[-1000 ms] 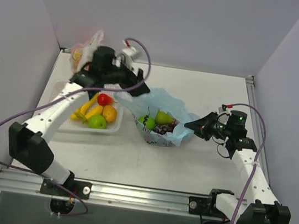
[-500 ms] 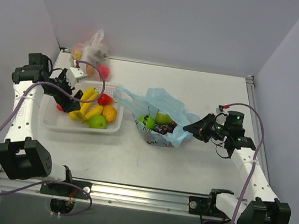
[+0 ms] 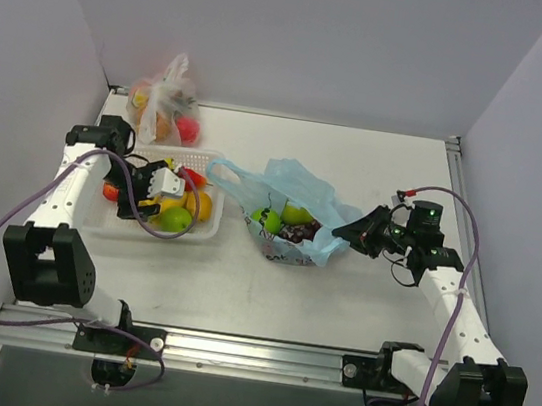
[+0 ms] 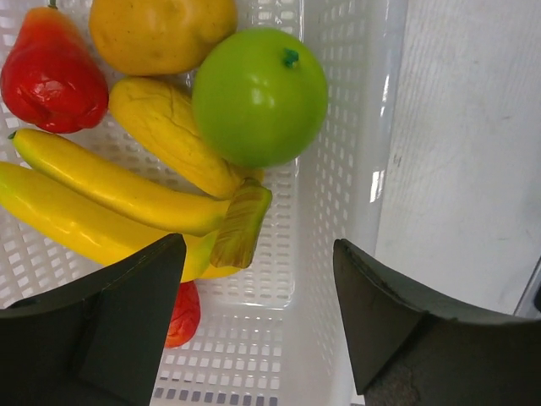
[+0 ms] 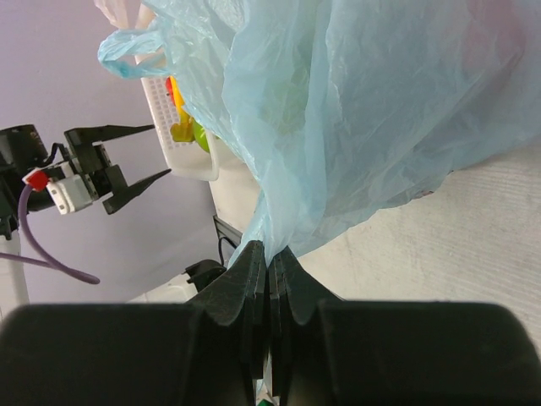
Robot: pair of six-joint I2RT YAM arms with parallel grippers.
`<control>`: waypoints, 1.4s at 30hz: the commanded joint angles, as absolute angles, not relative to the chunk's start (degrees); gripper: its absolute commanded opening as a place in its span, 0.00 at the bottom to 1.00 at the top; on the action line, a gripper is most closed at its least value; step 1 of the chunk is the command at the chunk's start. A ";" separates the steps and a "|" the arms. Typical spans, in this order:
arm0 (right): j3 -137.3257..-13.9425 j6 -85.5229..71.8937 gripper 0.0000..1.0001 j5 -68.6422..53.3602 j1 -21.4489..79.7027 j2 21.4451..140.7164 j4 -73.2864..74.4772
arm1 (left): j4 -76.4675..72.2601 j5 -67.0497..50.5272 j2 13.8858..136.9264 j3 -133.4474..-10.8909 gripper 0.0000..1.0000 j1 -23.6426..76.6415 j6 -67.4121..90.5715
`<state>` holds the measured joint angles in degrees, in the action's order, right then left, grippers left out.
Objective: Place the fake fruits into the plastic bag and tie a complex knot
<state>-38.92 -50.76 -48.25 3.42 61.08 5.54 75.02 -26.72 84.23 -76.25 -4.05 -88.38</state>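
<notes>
The plastic bag lies slumped open near the middle of the surface, with two green pieces and dark grapes already inside. We judge it thin, limp and slippery. It keeps no shape of its own, so it wants holding by the rim or a handle loop. The right gripper does just that, pinched tight on a gathered fold at the bag's right edge.

To the bag's left sits the white basket, where the rest of the fake fruits wait. These look hard, light and glossy, and likely to squirt out of a careless pinch. The bananas are long and best taken across the middle. The green apple is round and smooth, so we would close across its widest part, coming straight down. The left gripper hovers over the basket with its fingers wide apart, holding nothing, and the apple is just ahead of it.

Against half a second ago, the left arm has swung in from the basket's far left end to stand over the fruits. The bag and the right arm look unchanged.
</notes>
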 commanded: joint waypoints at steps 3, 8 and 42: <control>-40.96 -50.01 0.00 -48.69 3.16 61.43 5.98 | 74.01 -22.33 88.67 -79.10 0.79 -3.60 -96.76; -41.22 -49.92 0.00 -48.52 2.73 62.23 5.98 | 73.21 -19.96 92.54 -79.19 0.78 -2.55 -98.00; -42.10 -50.36 0.00 -48.69 2.64 62.14 5.27 | 82.70 -30.73 80.77 -93.76 0.00 -0.44 -90.37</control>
<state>-40.10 -50.72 -48.25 2.31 63.51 5.82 77.01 -20.25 82.91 -85.47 -0.47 -93.62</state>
